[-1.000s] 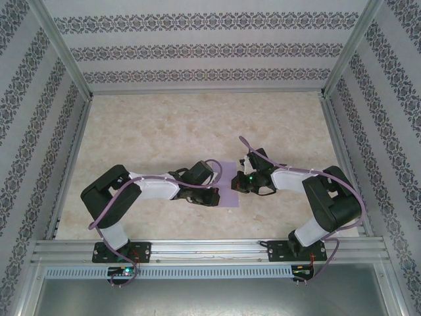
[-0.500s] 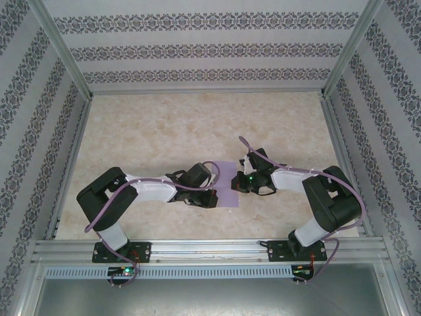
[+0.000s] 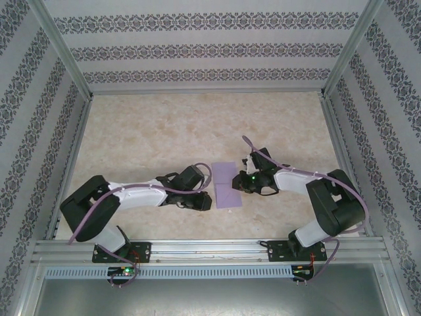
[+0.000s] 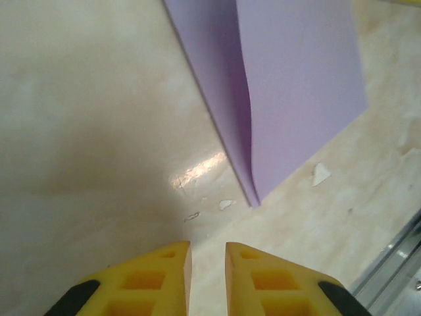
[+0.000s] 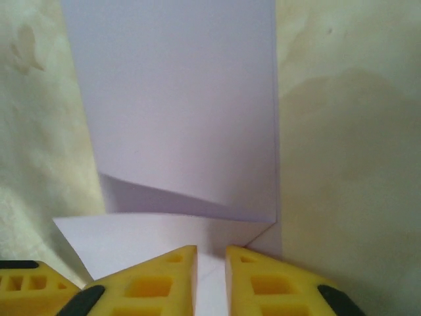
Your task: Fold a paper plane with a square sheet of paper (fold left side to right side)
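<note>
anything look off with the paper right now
Yes. The square sheet of paper is folded over, but its layers don't line up: in the right wrist view the top layer's near edge runs slanted and the lower layer sticks out beneath. Small white flecks lie on the table by its corner.

One paper sheet (image 3: 225, 187), two tools (image 3: 208, 201) (image 3: 241, 184)

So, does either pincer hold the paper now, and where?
Left pincer holds nothing. Right pincer sits over an edge of the paper; a grip cannot be told.
</note>
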Controlling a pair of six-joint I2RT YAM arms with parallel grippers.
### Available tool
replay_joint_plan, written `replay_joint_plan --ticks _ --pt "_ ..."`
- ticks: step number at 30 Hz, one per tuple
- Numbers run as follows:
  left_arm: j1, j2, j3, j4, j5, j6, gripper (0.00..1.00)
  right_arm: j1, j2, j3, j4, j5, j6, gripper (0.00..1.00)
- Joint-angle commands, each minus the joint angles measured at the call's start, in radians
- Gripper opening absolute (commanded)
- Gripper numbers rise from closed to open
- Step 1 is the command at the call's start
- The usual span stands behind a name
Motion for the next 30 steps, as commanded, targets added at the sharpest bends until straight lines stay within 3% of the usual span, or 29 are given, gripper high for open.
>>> replay_joint_plan --ticks 1,5,8,12,18,30 --pt "0.047 -0.070 -0.022 0.032 -0.045 -0.015 0.28 -0.009 -0.103 0.011 -0.008 0.016 -0.004 0.31" --pt "0.085 -0.061 -0.028 0.165 0.016 -0.033 0.34 -0.037 -0.213 0.003 -0.043 0.057 -0.043 0.53" --pt "0.085 0.008 0.020 0.196 0.065 -0.019 0.37 -0.080 -0.271 -0.032 -0.069 0.054 -0.066 0.62" --pt "0.084 0.104 0.076 0.244 0.130 -0.017 0.41 -0.123 -0.330 -0.092 -0.072 0.023 -0.078 0.67" --pt "0.084 0.189 0.124 0.282 0.143 -0.015 0.41 -0.140 -0.389 -0.152 -0.081 0.006 -0.080 0.68" --pt "0.084 0.194 0.085 0.399 0.091 -0.034 0.05 -0.154 -0.395 -0.193 -0.016 -0.151 -0.063 0.67"
